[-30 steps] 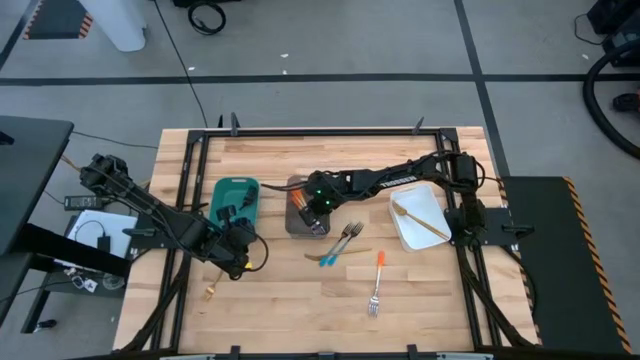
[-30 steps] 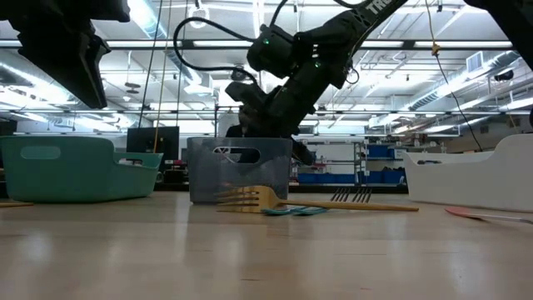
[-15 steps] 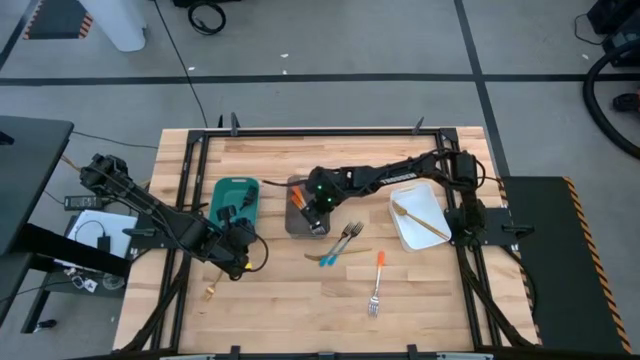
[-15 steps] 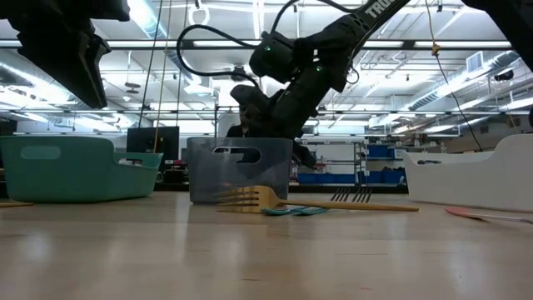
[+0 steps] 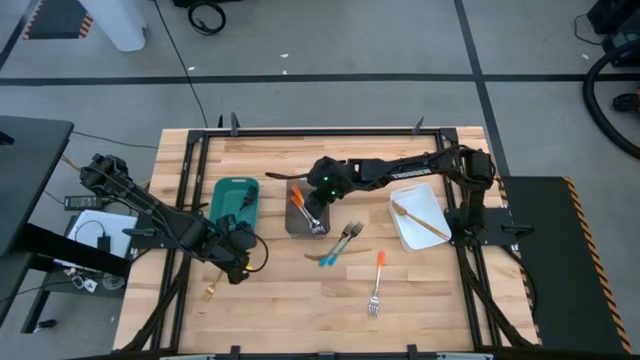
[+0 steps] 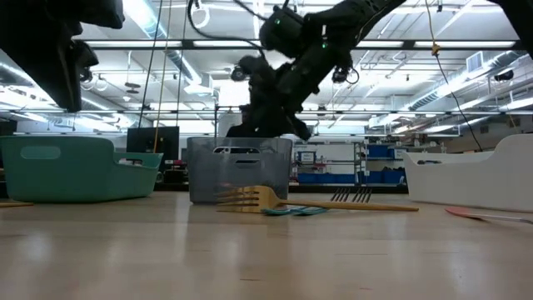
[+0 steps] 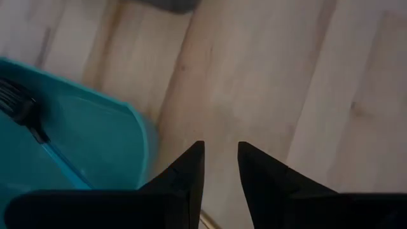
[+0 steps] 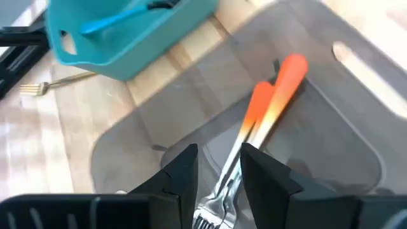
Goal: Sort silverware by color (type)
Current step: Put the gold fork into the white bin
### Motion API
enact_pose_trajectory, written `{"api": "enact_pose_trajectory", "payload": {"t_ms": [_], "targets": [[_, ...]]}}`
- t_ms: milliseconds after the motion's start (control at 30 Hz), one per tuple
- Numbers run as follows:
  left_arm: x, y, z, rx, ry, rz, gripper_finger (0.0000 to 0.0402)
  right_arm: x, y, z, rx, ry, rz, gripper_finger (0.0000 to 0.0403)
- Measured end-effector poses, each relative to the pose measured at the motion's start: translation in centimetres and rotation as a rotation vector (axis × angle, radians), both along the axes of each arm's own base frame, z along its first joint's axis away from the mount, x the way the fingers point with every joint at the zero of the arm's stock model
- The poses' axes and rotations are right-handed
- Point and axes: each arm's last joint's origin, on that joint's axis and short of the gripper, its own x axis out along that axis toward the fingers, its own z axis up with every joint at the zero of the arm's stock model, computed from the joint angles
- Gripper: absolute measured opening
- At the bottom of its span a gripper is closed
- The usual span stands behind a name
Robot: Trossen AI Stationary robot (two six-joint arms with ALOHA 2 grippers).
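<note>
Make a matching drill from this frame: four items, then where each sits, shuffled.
Items:
1. orange-handled forks
2. gold fork
3. blue-handled utensil
4. single orange-handled fork

Places:
A. white tray
B. bare table, near the front edge
C. grey tray
D. teal tray

Pairs: 1-C, 2-A, 3-D, 4-B

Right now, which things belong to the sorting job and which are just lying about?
Job: orange-handled utensils, grey tray, loose orange fork, blue-handled fork, gold fork, white tray, teal tray.
Lying about: floor cable, white object.
</note>
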Motion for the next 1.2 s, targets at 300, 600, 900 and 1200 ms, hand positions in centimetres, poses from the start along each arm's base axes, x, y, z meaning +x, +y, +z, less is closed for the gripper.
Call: {"api": "enact_pose_trajectory", "payload": {"t_ms": [300,600,900,1200], "targets": [[-0.1,-0.1,0.0,-0.092,0.016,0.097,0.0103,-0.6,2.5,2.8,-0.218,-0.056,0.102,0.0125],[-0.5,-0.1,-0.2,-0.127,0.04,0.223,0.0103,-0.7,6.2,3.7,-0.318,-0.083,0.254,0.0126],[-1.5,-0.9,-0.2,-0.131,0.04,0.313,0.0103,-1.0,10.2,3.7,-0.438,-0.078,0.287,0.0126],[-2.3,-2.2,-0.5,-0.165,0.04,0.363,0.0103,-1.9,13.0,1.3,-0.496,-0.158,0.261,0.0126]]}}
